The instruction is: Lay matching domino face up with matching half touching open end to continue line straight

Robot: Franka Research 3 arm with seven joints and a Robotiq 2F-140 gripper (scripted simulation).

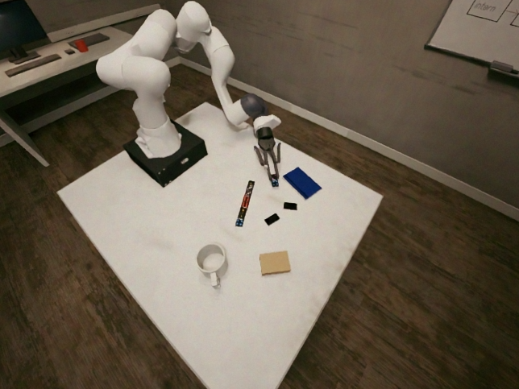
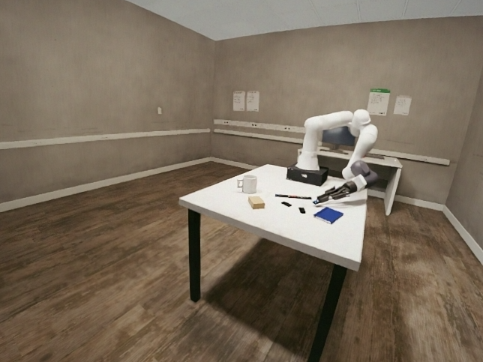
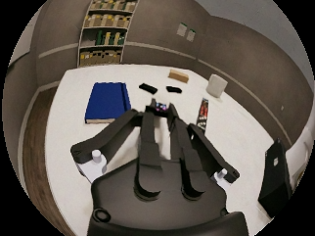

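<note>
Far left, a desk (image 1: pixel 108 43) (image 2: pixel 379 160) bears a monitor (image 1: pixel 19 22) (image 2: pixel 338 136). On the white table (image 1: pixel 164 233) (image 2: pixel 258 216) (image 3: pixel 68 111), a mug (image 1: pixel 212 261) (image 2: pixel 249 183) (image 3: pixel 216 85) stands left of the domino line (image 1: pixel 245 202) (image 2: pixel 292 196) (image 3: pixel 202 115). To the line's right, two face-down dominoes (image 1: pixel 271 219) (image 1: pixel 290 206) (image 2: pixel 286 204) (image 2: pixel 301 210) (image 3: pixel 148 88) (image 3: pixel 173 89) lie apart. Nearer is a tan box (image 1: pixel 275 262) (image 2: pixel 256 202) (image 3: pixel 178 75). Farther, the gripper (image 1: pixel 273 177) (image 2: pixel 316 201) (image 3: pixel 160 107), narrowly open, grasps a blue-pipped domino (image 1: pixel 275 183) (image 2: pixel 315 202) (image 3: pixel 160 107) at its fingertips; table contact cannot be determined. Right of it lies a blue book (image 1: pixel 302 183) (image 2: pixel 328 214) (image 3: pixel 108 102); a whiteboard (image 1: pixel 467 29) hangs far right.
</note>
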